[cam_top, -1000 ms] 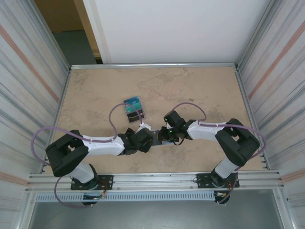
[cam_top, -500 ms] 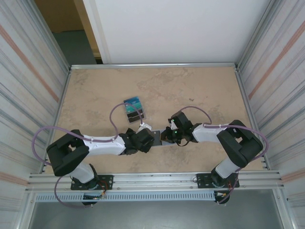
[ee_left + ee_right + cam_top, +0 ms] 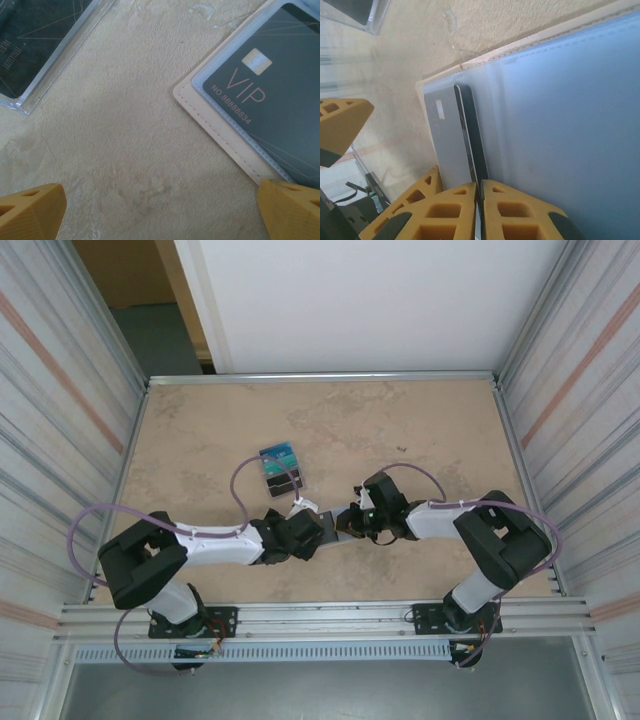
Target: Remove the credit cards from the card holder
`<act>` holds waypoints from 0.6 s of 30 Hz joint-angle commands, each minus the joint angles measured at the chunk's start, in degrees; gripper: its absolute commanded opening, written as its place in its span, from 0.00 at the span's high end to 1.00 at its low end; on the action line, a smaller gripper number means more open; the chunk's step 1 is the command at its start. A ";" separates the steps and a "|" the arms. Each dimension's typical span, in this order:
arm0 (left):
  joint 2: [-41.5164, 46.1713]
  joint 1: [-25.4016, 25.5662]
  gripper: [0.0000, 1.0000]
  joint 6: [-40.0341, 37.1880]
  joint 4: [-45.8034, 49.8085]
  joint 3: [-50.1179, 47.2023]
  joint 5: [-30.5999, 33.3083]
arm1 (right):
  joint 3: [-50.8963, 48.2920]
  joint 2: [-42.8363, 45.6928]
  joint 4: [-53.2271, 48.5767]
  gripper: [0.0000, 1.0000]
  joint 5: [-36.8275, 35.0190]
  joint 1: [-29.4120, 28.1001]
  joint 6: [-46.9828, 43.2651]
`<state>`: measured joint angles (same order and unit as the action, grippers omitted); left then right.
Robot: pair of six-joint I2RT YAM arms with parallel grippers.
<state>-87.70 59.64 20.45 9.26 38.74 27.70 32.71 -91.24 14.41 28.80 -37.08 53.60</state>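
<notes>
Holder: beige folding card holder [image 3: 560,125], pale-blue lined, flat between arms.
Right gripper [image 3: 479,187]: clamped on thin grey credit card [image 3: 447,145] edge.
Left gripper [image 3: 160,210]: wide open, empty.
Pull: straight along slot (left could pin holder).

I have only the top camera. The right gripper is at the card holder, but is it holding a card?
Observer: Yes, the right gripper is shut on a thin dark card at the card holder's pale blue lining.
Operator: And the left gripper?
Observer: The left gripper is wide open, one fingertip at the holder's stitched edge.
Operator: Can you read any card?
Observer: A dark VIP card lies under a clear window.
</notes>
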 commanded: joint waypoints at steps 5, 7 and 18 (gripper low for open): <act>-1.15 0.48 0.01 0.96 1.31 1.41 0.95 | -1.05 -1.70 2.52 0.90 2.36 0.17 1.06; -1.16 0.48 0.01 1.01 1.38 1.44 1.01 | -1.17 -2.04 2.79 0.90 2.48 0.17 1.06; -1.07 0.48 0.01 0.86 2.49 1.70 2.27 | -1.73 -0.51 0.27 1.00 -0.39 0.90 0.05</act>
<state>-87.88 59.66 20.45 10.13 39.27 28.12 31.70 -92.75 16.51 28.75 -36.60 53.82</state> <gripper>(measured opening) 0.987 0.055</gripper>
